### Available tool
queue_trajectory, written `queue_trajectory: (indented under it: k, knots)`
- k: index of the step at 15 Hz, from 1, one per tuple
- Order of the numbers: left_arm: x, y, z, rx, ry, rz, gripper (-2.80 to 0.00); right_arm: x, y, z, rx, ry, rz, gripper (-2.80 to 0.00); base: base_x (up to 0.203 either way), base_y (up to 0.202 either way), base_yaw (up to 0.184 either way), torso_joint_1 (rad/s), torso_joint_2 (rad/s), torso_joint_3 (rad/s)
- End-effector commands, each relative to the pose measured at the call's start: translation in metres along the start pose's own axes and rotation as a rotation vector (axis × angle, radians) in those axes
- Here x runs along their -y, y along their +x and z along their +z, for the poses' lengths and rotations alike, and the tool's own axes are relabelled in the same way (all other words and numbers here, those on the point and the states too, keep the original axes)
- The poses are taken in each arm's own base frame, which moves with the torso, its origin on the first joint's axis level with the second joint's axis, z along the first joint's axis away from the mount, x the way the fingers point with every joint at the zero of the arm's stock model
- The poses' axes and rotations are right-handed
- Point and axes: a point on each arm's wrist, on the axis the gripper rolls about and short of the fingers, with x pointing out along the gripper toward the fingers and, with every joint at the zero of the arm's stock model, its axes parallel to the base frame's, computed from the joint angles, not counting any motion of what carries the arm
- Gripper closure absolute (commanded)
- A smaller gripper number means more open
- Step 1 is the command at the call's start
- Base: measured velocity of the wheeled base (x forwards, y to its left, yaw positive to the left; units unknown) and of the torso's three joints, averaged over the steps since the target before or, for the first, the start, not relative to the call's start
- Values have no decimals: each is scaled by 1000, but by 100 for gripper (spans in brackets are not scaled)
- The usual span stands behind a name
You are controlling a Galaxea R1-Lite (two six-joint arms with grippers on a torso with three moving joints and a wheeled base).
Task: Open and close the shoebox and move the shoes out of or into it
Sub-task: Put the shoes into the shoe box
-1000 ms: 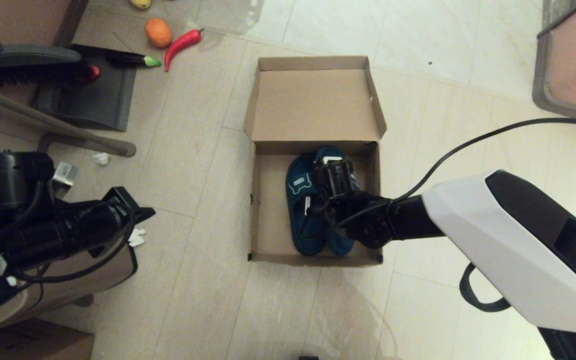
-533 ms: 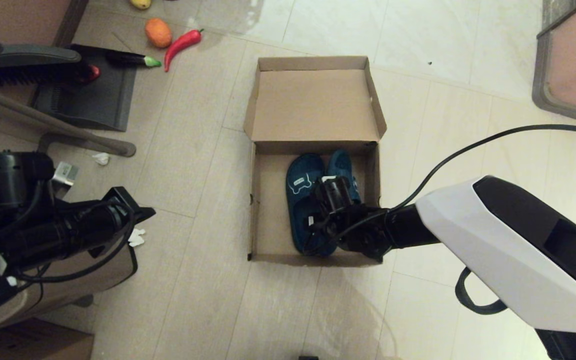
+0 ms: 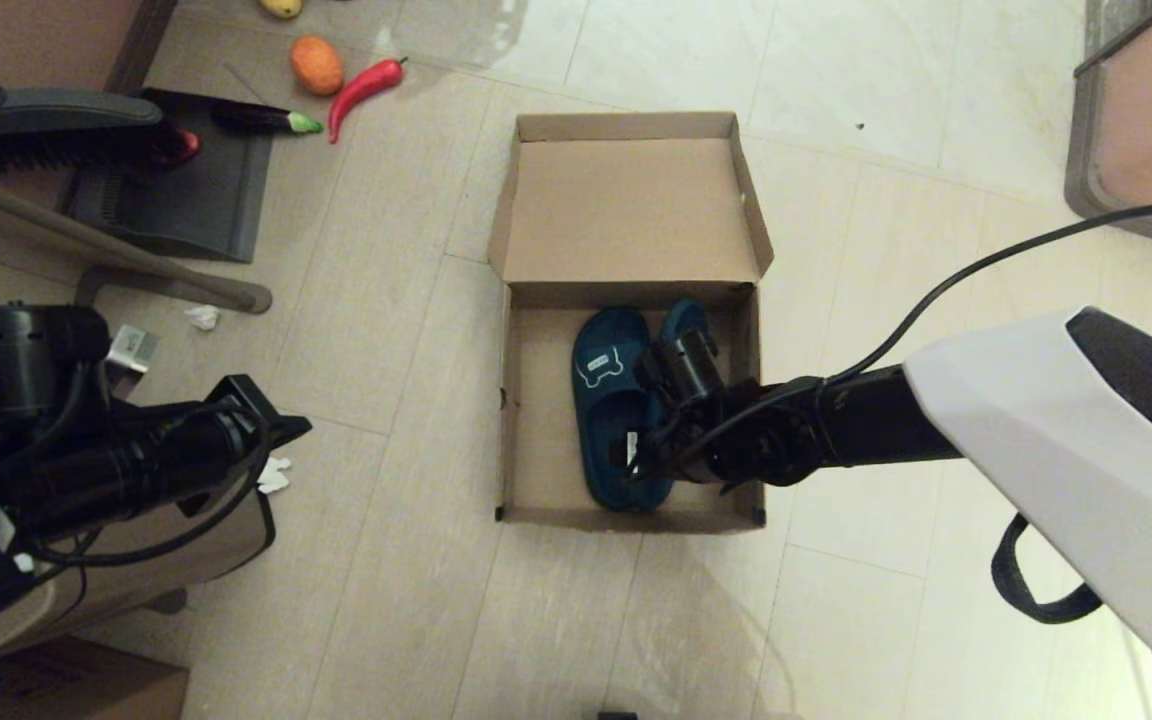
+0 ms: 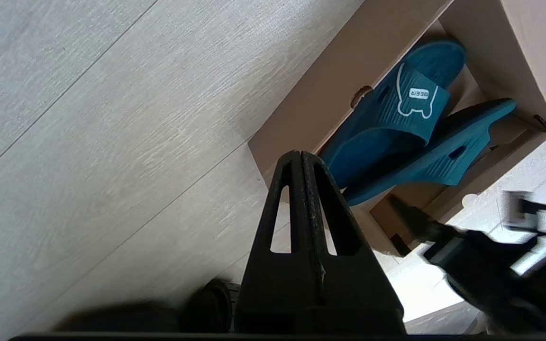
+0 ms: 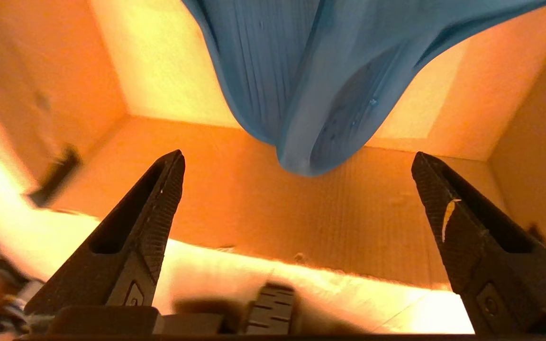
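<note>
The shoebox (image 3: pixel 536 420) stands open on the floor, its lid (image 3: pixel 626 210) folded back flat at the far side. Both navy shoes lie inside: the left slipper (image 3: pixel 608 390) flat with its emblem up, the right slipper (image 3: pixel 688 318) tipped on its edge against it. My right gripper (image 3: pixel 648 455) is above the box at the near end, open. Its fingers (image 5: pixel 159 203) straddle empty space, and a slipper's heel (image 5: pixel 311 85) hangs just beyond the tips, untouched. My left gripper (image 4: pixel 300 154) is shut on nothing, parked left of the box, which shows as the shoebox (image 4: pixel 311 113) with the slippers (image 4: pixel 396 118).
A dustpan (image 3: pixel 186 180) and brush (image 3: pixel 46 130) lie at the far left, with a red chili (image 3: pixel 364 88), an orange fruit (image 3: pixel 317 64) and an eggplant (image 3: pixel 261 119). A tan bin (image 3: pixel 136 570) sits under my left arm. Furniture (image 3: pixel 1146 130) stands far right.
My right gripper has drawn back from over the slippers' straps to the box's near end, and its arm swung right. The right slipper's toe now shows, tipped on edge.
</note>
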Motion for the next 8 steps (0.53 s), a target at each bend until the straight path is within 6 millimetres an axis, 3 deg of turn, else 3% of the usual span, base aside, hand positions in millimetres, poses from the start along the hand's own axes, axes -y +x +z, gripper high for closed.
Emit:
queue_trajectory:
  k: [1,3,4,8]
  knots:
    - [2,3,0,-3,1,-6,0,0,-23,16,47,21,21,-280,0,0,0,0,0,0]
    - [5,11,2,-9,22,-14,0,7,-43,32,92,55,24,-280,0,0,0,0,0,0]
    - [8,18,4,-10,29,-20,0,13,-53,41,113,71,20,0,0,0,0,0,0,0]
    - [18,60,6,-40,41,-37,0,69,-81,80,197,162,-46,0,0,0,0,0,0,0]
